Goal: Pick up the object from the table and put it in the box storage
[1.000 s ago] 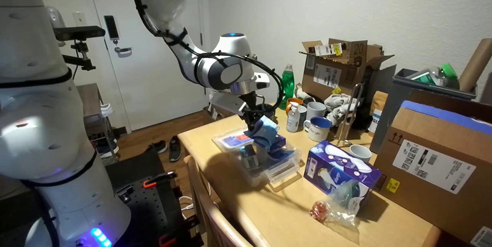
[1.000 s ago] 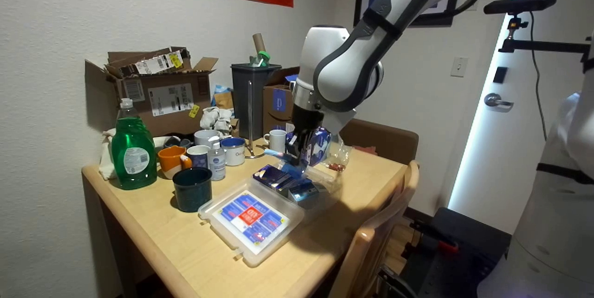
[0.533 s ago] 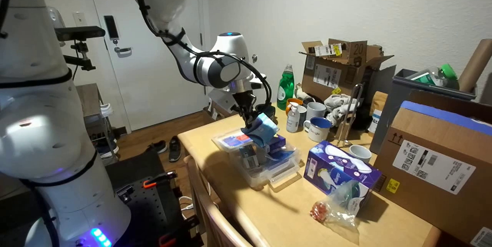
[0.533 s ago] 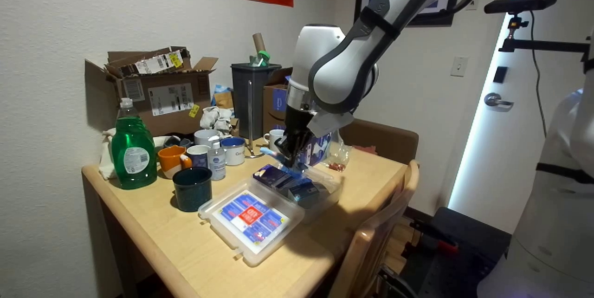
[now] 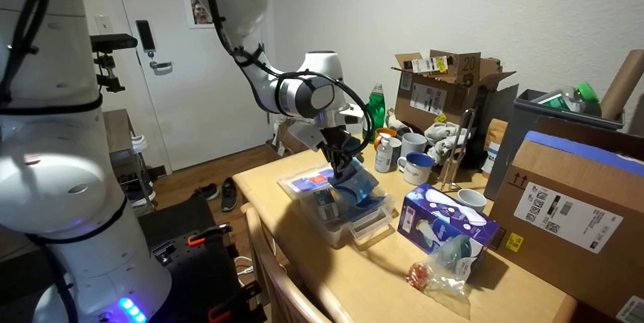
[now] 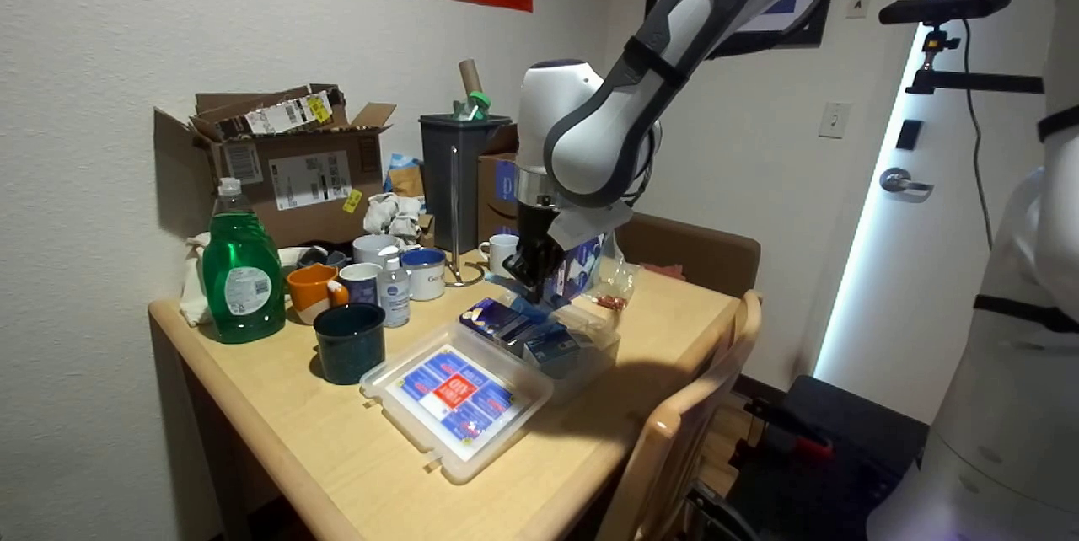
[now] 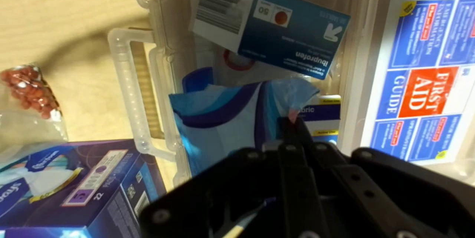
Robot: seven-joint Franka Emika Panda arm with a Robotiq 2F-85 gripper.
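The pale light-blue packet (image 5: 359,183) hangs tilted from my gripper (image 5: 339,169), over the clear plastic tray (image 5: 334,240). In the wrist view the packet (image 7: 222,130) is pinched at one edge between the closed fingertips (image 7: 293,122) and covers part of the tray (image 7: 354,71). The tray holds an ibuprofen carton (image 7: 289,34) and other small items. In an exterior view the gripper (image 6: 535,284) is above the far half of the tray (image 6: 594,372) and hides most of the packet. I cannot tell whether the packet touches the items below.
The open tray lid with a First Aid guide (image 6: 459,402) lies beside the tray. A blue-and-purple carton (image 5: 445,220) and a plastic bag (image 5: 445,272) stand near the tray's latch side. Mugs (image 5: 416,168), a pump bottle (image 5: 383,156), green bottle (image 5: 376,111) and cardboard boxes (image 5: 568,222) stand behind.
My gripper, still holding the packet, has moved farther from the lid and lower over the tray. The packet now hangs closer to the tray's contents.
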